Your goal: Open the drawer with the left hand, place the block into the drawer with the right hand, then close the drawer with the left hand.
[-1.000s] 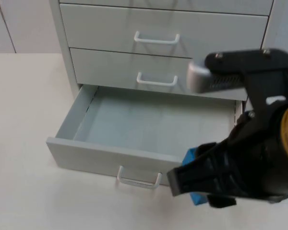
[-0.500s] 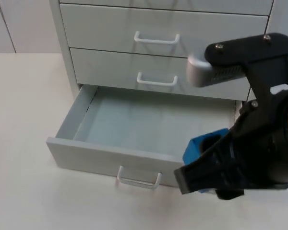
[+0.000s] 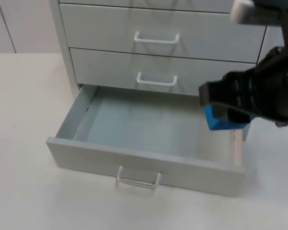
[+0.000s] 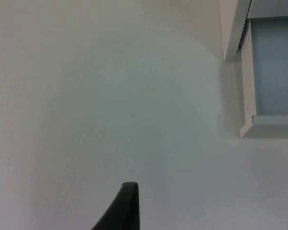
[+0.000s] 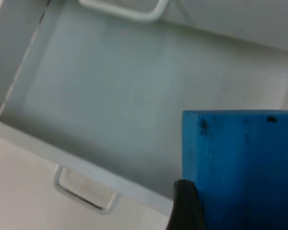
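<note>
A grey cabinet of drawers stands at the back of a white table; its lowest drawer is pulled out (the two drawers above it are closed), bare floor showing inside; the right gripper hangs over the drawer's right end, fingers clenched on a blue block, held above the drawer floor; the left gripper waits over bare table beside the drawer's corner, and I cannot tell how its fingers stand.
</note>
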Robot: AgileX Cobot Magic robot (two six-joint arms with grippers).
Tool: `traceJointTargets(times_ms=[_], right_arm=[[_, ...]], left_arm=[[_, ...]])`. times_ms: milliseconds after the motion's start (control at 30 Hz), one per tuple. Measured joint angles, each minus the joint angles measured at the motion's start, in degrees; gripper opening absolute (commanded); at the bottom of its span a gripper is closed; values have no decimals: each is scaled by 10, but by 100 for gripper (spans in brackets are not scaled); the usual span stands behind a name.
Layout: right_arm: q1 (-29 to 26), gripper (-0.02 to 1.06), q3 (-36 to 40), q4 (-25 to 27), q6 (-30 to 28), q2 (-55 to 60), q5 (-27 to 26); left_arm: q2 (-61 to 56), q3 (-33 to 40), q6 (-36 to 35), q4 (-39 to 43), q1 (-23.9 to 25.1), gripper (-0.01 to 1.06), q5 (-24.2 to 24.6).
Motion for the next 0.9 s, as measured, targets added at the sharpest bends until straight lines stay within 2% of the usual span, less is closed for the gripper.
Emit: traceJointTargets(times_ms=[167, 367, 767, 867, 900], right_arm=[[-5, 0, 0, -1, 2, 6, -24], [-5, 0, -4, -22, 22, 80, -38], [-7, 0, -114, -35, 31, 238, -21], [-7, 5, -121, -35, 34, 260, -17], [-7, 11, -121, -35, 35, 266, -17]], left_arm=[[0, 0, 0, 0, 0, 105, 0], [0, 0, 0, 0, 0, 105, 0], [0, 0, 0, 0, 0, 105, 0], [0, 0, 0, 0, 0, 105, -1], [0, 0, 0, 0, 0, 105, -1]])
